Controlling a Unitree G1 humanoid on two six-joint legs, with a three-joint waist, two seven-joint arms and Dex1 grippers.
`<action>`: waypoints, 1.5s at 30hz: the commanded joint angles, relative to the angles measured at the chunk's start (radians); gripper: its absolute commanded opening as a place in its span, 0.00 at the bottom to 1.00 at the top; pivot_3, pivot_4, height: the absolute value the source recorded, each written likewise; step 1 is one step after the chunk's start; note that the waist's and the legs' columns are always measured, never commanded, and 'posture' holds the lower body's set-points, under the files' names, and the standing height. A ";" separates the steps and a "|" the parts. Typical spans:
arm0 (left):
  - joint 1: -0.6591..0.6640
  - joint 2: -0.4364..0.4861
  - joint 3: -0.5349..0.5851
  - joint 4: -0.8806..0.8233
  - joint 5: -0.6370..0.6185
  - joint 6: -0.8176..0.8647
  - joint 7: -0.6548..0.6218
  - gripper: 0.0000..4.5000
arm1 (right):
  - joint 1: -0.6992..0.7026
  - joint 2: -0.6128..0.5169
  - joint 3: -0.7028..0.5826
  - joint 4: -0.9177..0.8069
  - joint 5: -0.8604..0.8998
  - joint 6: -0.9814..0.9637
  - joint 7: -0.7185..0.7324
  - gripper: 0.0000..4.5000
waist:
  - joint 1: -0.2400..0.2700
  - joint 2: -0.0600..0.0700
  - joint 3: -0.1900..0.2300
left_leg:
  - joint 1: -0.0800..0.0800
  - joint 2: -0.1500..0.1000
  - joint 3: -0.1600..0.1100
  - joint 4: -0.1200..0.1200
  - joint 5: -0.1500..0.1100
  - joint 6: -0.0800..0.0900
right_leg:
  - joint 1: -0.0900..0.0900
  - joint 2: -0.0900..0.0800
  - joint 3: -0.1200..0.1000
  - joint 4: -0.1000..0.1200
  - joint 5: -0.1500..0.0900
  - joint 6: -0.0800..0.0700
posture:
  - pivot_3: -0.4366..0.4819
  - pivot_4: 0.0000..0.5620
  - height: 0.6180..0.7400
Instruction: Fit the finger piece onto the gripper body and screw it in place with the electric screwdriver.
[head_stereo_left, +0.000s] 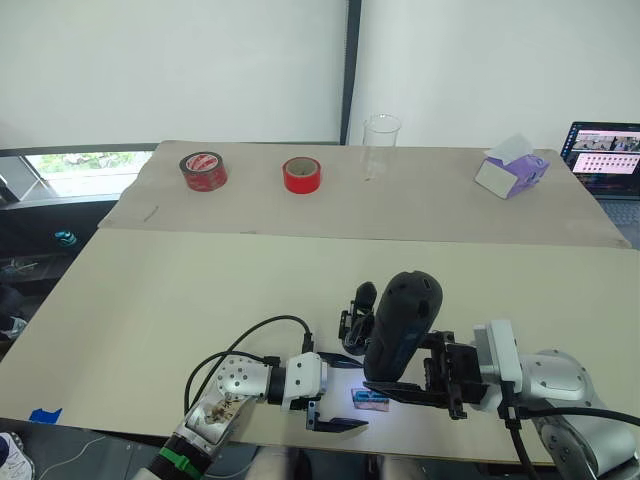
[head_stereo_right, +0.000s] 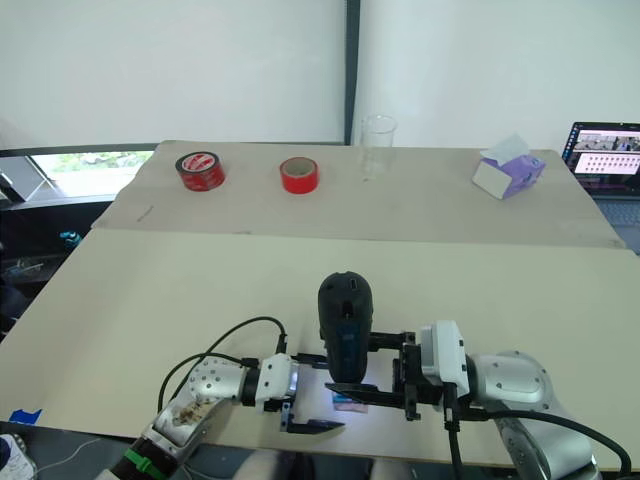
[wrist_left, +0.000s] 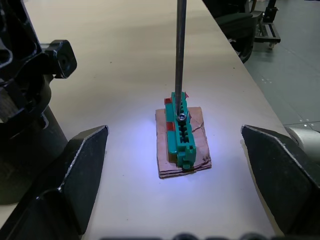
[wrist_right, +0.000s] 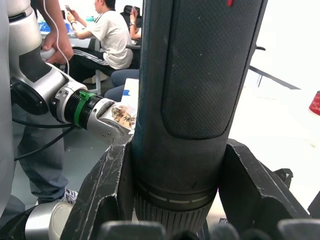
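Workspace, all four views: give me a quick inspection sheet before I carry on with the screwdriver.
Surface: pale table, lit spot under the bit.
Job's things: electric screwdriver upright in the right gripper, bit resting on a screw in the green block on its brown base. Gripper body stands behind the screwdriver. Finger piece: cannot tell.
Clutter: two red tape rolls, clear cup, tissue box on the far table.
Grippers: right shut on the screwdriver; left gripper open, fingers on either side of the block, apart from it.
Cables: black cables looping over the left arm.
Surroundings: laptop at far right; people seated in the right wrist view.
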 joint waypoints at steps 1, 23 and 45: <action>0.050 0.032 -0.043 0.081 0.048 0.060 -0.006 0.99 | -0.008 0.004 -0.013 -0.037 0.027 -0.034 -0.001 0.43 | 0.000 0.000 0.000 | 0.000 0.000 0.000 0.000 0.000 0.000 | 0.000 0.000 0.000 0.000 0.000 0.000 | 0.48 0.27 1.00; 0.025 0.073 -0.040 -0.158 -0.005 0.292 0.005 0.99 | -0.020 -0.002 -0.006 -0.031 0.024 -0.028 -0.002 0.43 | -0.007 -0.004 0.002 | -0.004 0.003 0.000 -0.001 0.000 0.004 | -0.006 0.003 0.000 0.000 -0.002 -0.001 | 0.48 0.27 1.00; 0.061 0.087 0.007 -0.145 -0.043 0.211 0.002 0.99 | -0.032 -0.008 -0.002 -0.020 0.002 -0.029 -0.003 0.43 | -0.006 -0.003 0.002 | -0.002 0.003 0.000 0.000 -0.003 -0.003 | -0.004 0.003 0.000 0.000 -0.002 -0.001 | 0.48 0.27 1.00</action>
